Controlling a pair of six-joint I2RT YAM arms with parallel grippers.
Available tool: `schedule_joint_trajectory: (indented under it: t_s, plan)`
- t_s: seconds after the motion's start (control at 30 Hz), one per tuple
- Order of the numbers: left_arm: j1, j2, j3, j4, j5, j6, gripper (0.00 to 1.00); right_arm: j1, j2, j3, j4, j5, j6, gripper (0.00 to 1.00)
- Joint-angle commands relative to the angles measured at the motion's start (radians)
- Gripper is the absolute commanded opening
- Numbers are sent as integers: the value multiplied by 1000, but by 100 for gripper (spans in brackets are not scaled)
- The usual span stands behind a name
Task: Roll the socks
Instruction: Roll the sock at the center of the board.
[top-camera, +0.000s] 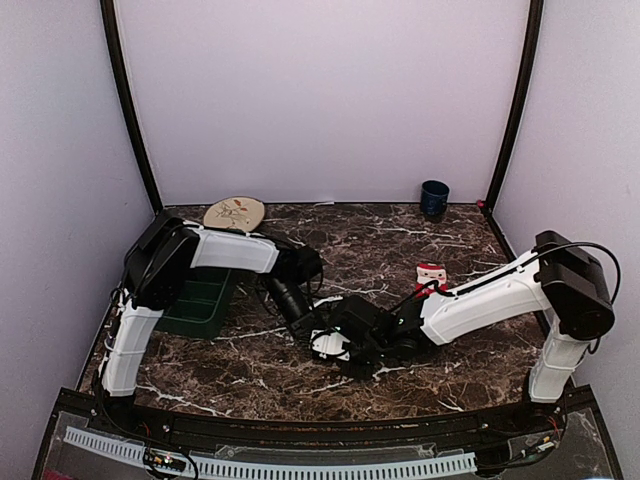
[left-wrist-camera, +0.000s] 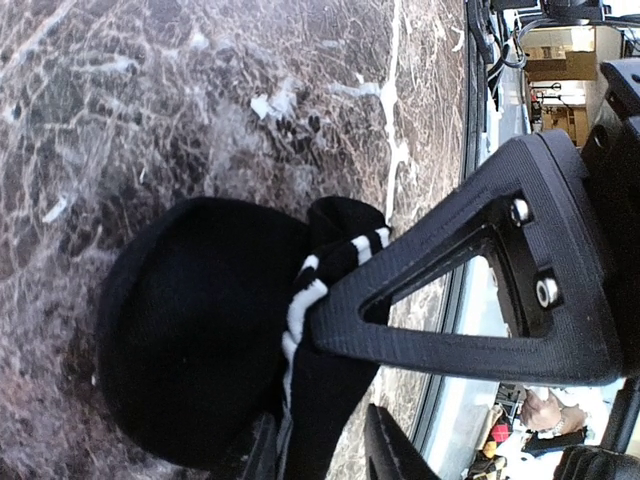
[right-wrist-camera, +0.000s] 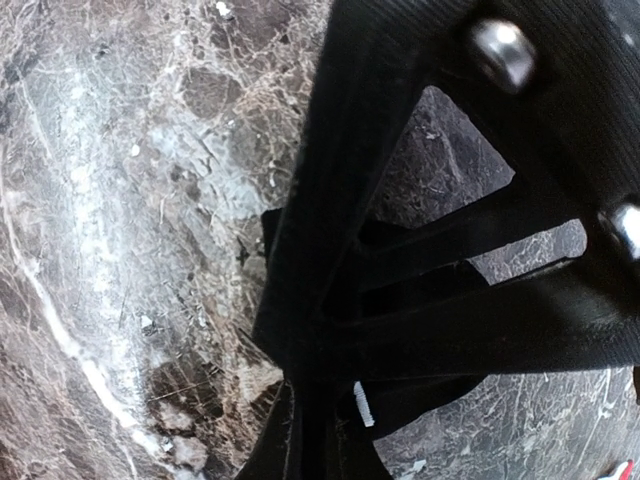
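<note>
Contact mid-table, both arms at the black sock (left-wrist-camera: 190, 340).
It lies bunched on the marble table (left-wrist-camera: 120, 100), striped cuff (left-wrist-camera: 312, 290) toward the left gripper (top-camera: 330, 345). One left finger (left-wrist-camera: 450, 300) touches that cuff; its jaws are partly open. Fingers of the right gripper (right-wrist-camera: 290, 355) lie together, pinched on black fabric at the sock's edge. The red sock (top-camera: 431, 275) rests just behind the right arm, apart from both jaws.

1 sock (left-wrist-camera: 190, 340) centre, other sock (top-camera: 431, 274) behind-right, cup (top-camera: 434, 198) far right corner
</note>
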Motion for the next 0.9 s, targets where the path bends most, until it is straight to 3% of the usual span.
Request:
schedule_joint_trajectory:
  t_s: [0.0,0.63,0.87]
  plan:
    - [25,-38,-55,28,-117,-7,35,-13,26,2,-73,-49,37,4]
    - [75,-182,-199,215,-280,-106,35,-54,28,93,-154,-146,98,3]
    - [80,-269,-328,332,-378,-148,34,-83,54,126,-192,-228,131,3]
